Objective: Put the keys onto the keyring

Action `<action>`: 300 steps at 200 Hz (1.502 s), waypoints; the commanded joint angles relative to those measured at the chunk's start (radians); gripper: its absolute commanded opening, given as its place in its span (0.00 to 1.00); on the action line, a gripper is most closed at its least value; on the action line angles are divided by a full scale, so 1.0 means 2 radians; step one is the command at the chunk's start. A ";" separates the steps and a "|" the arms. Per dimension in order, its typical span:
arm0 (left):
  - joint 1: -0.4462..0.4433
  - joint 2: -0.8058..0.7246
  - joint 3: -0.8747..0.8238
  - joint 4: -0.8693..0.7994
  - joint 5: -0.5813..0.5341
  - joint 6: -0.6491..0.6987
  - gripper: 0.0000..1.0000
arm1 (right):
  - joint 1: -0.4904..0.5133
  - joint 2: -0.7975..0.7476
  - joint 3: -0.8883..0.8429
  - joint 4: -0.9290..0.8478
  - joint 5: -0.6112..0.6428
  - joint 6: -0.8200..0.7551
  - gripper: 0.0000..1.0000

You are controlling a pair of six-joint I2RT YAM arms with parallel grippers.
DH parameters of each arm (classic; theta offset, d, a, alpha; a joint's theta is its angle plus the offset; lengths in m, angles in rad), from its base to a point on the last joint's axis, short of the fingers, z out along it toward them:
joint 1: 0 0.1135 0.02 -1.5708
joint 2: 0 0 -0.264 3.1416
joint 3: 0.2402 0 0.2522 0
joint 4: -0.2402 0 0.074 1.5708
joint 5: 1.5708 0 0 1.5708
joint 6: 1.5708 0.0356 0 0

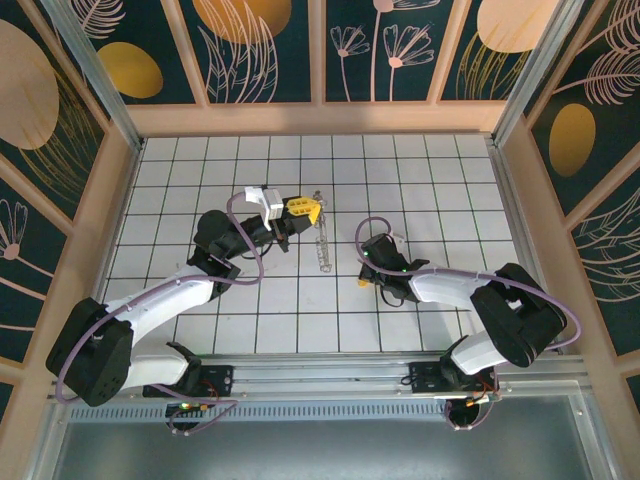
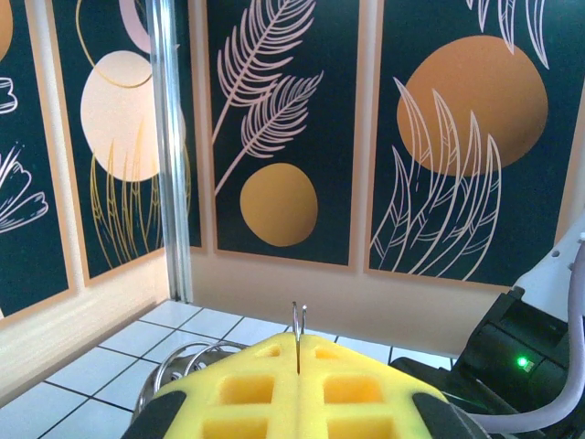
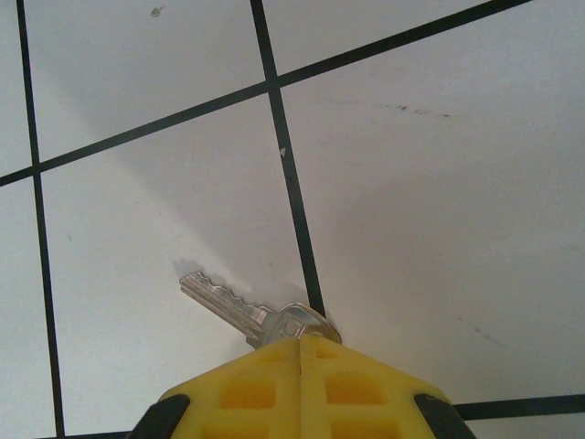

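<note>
My left gripper is shut on the keyring, a thin silvery ring that shows edge-on just right of its yellow tips, over the middle tiles. In the left wrist view two thin wire ends of the keyring stick up out of the closed seam of the left gripper, and more of its loops show low on the left. My right gripper is down at the table right of centre. In the right wrist view, the right gripper is shut on the head of a silvery key, whose toothed blade points up and left across a white tile.
The white tiled table has black grid lines and is walled by patterned panels at the back and sides. A metal rail runs along the near edge by the arm bases. The right arm's body stands close on the right in the left wrist view.
</note>
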 commanded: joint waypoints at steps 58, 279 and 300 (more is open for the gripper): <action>-0.004 0.002 0.001 0.039 0.003 -0.013 0.00 | -0.004 -0.041 0.001 0.009 -0.002 -0.009 0.00; -0.003 0.003 -0.003 0.019 -0.055 -0.016 0.00 | -0.149 -0.227 -0.061 0.193 -0.297 -0.046 0.00; -0.004 0.003 -0.004 0.013 -0.066 -0.014 0.00 | -0.150 -0.227 -0.061 0.198 -0.298 -0.045 0.00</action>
